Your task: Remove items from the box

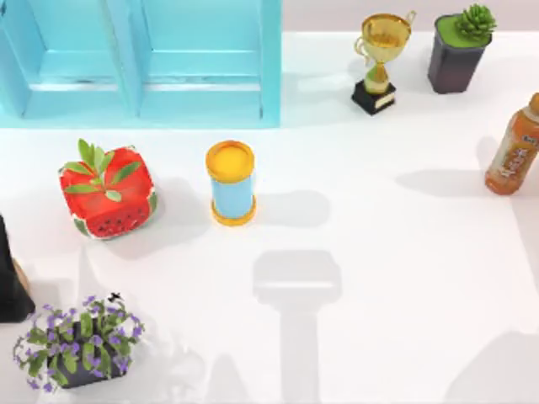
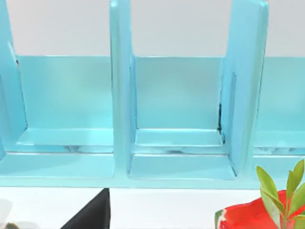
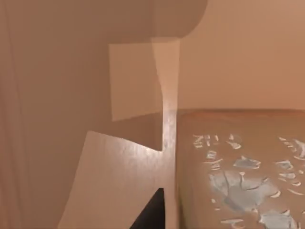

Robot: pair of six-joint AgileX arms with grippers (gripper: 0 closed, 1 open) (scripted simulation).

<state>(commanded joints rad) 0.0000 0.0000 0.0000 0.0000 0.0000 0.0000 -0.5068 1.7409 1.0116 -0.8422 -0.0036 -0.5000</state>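
A: Where's the tan cardboard box (image 3: 95,95)?
B: Pressed close against the right wrist camera, presumably for reaching inside; gripper fingers, cannot tell.
A: The blue cylinder with orange ends (image 1: 231,183)?
B: Upright mid-table.

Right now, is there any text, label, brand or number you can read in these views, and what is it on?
Bottle, at the table's right edge: white lettering on its orange label, too blurred to read.
Trophy: no text visible on cup or base.
Blue cylinder, watermelon cube, blue shelf: no markings.
Right wrist view: pale flecks on a tan surface, not legible as text.
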